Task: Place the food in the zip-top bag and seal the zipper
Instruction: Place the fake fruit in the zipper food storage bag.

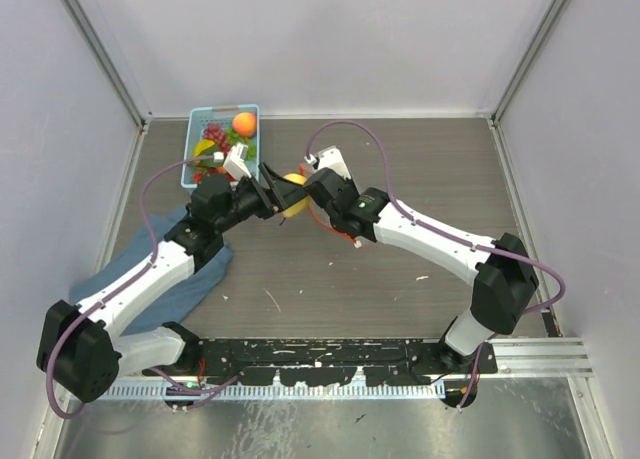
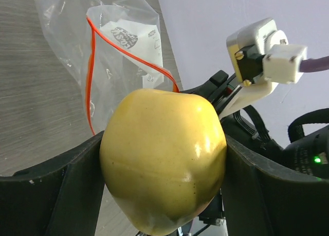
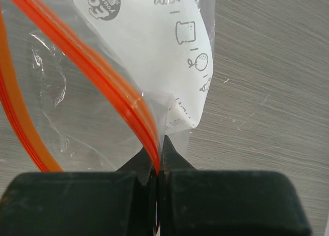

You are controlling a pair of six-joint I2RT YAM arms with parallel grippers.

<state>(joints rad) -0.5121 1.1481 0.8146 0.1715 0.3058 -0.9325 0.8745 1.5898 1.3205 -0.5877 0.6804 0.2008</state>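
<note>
Early in the task, by my judgement: the left end effector (image 1: 270,197) is clamped on the yellow fruit (image 2: 163,153), held above the middle of the table just before the zip-top bag (image 2: 123,56), not yet inside. The right end effector (image 3: 158,179) is pinched together on the zipper (image 3: 103,76), holding the mouth open. The peach (image 1: 244,124) and grapes (image 1: 218,134) lie in the basket (image 1: 190,154) by the far-left corner; sealing is not yet done
</note>
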